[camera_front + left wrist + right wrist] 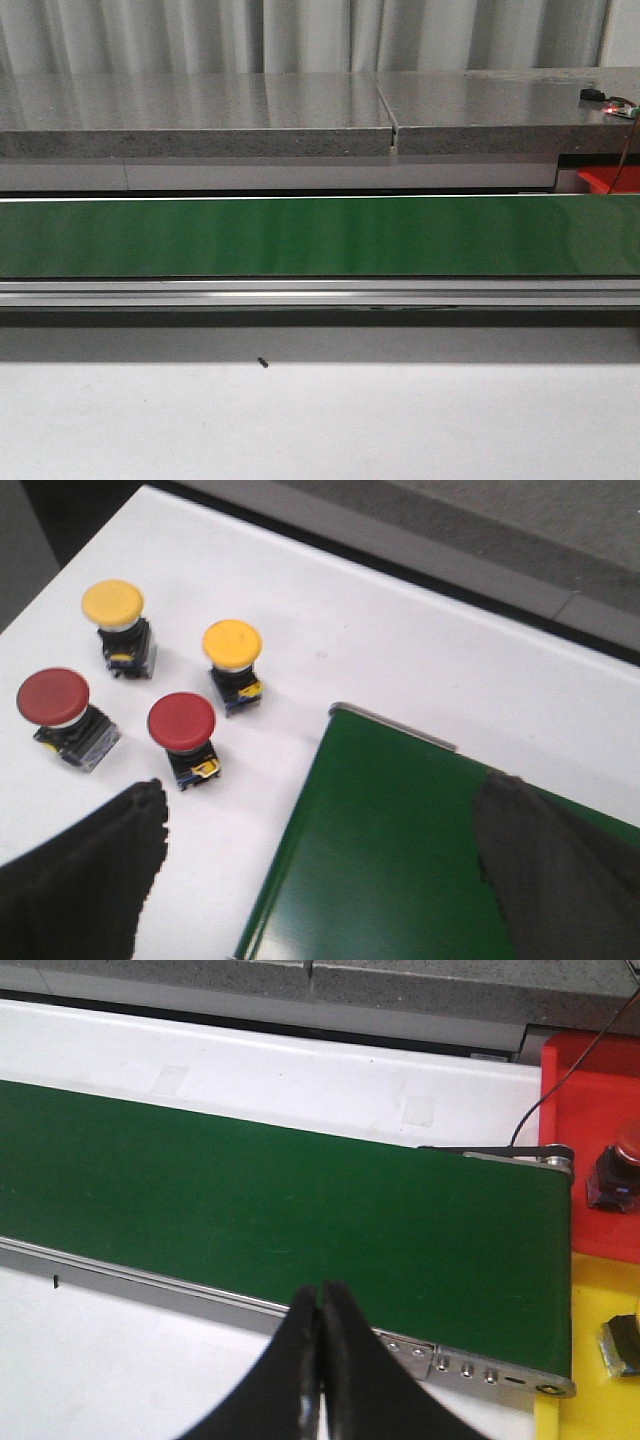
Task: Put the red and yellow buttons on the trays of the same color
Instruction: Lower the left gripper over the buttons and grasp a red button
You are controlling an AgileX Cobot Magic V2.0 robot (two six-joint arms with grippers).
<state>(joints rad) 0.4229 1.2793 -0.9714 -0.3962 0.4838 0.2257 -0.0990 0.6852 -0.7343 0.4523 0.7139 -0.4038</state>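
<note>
Meanwhile, left fingers (85, 880) spread wide near 2 red buttons (181, 720); right fingers (320, 1360) clenched over green belt (300, 1210).

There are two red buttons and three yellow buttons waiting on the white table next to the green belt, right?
Not quite. The left wrist view shows two red buttons but only two yellow buttons, not three, on the white table beside the green belt.

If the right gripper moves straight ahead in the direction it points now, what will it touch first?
Most likely the green belt. The right gripper, fingers shut together, points over the belt's metal edge at the bare belt surface. Nothing stands in between, though depth is hard to judge.
</note>
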